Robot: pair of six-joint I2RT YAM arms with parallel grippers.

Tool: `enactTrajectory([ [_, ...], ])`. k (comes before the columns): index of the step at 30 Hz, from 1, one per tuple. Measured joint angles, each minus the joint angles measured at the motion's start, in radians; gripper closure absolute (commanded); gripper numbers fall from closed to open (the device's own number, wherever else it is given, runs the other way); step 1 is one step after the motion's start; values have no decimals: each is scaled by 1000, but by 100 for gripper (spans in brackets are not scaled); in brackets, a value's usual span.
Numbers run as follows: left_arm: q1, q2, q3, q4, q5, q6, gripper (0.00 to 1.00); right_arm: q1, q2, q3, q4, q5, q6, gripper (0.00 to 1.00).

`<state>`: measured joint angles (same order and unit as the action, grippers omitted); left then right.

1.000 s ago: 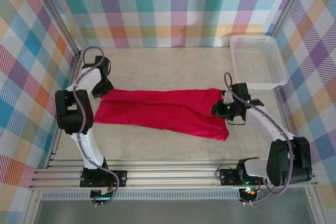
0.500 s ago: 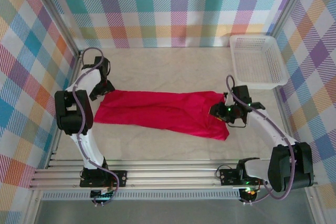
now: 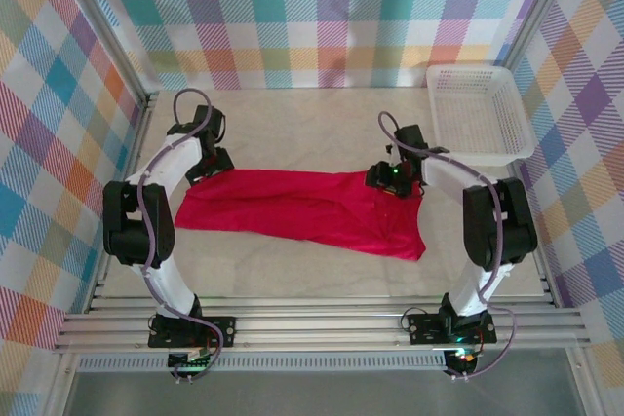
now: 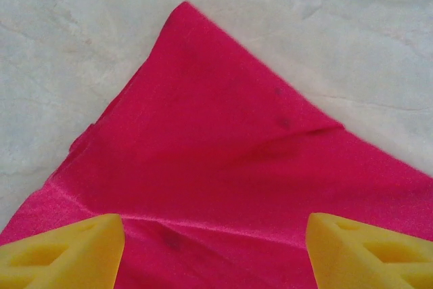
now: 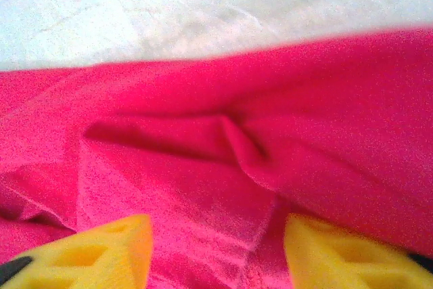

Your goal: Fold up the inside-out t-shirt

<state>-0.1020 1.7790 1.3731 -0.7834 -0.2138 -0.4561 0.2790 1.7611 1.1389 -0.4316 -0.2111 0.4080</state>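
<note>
1. Garment position: the inside-out t-shirt point(image 3: 302, 209) lies on the tabletop point(image 3: 312, 124) as a long, flattened band across the middle of the top view, broader at its lower right end. The white mesh basket point(image 3: 478, 114) stands well apart at upper right.
2. Grippers: the left gripper point(image 3: 210, 163) sits at the band's upper left corner and the right gripper point(image 3: 392, 180) over its upper right edge. In each wrist view the yellow fingers point(image 4: 67, 252) stand apart, with cloth lying loose beneath and nothing clamped.
3. Step in hand, as judged: a pause between folds — the lengthwise fold looks laid, the crosswise one not yet made. The next move calls for a fresh pinch at the end corners that catches every layer, so one end can be carried over the other.
4. Unclear: neck tag and sleeves cannot be made out. The lower frame edge cuts off the fingers, so contact with the cloth cannot be told. The right wrist view is partly blurred.
</note>
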Motion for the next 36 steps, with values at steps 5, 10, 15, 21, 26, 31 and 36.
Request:
enactTrajectory([
  [5, 0, 0, -2, 5, 3, 0, 30, 45, 21, 55, -3, 21, -19, 99],
  [10, 0, 0, -2, 5, 3, 0, 30, 84, 19, 56, -32, 29, -17, 100],
  [15, 0, 0, -2, 5, 3, 0, 30, 131, -51, 31, -61, 21, -8, 100],
  [21, 0, -3, -2, 4, 3, 0, 30, 251, -240, -71, -54, -17, 32, 100],
  [26, 0, -29, -12, 3, 4, 0, 30, 364, -296, -198, -9, -45, 110, 90],
  [31, 0, -59, -14, 3, 14, 0, 30, 458, -221, -216, 10, -63, 163, 47],
  [36, -2, -61, -15, 3, 30, -1, 30, 484, -203, -163, -29, -15, 184, 32],
])
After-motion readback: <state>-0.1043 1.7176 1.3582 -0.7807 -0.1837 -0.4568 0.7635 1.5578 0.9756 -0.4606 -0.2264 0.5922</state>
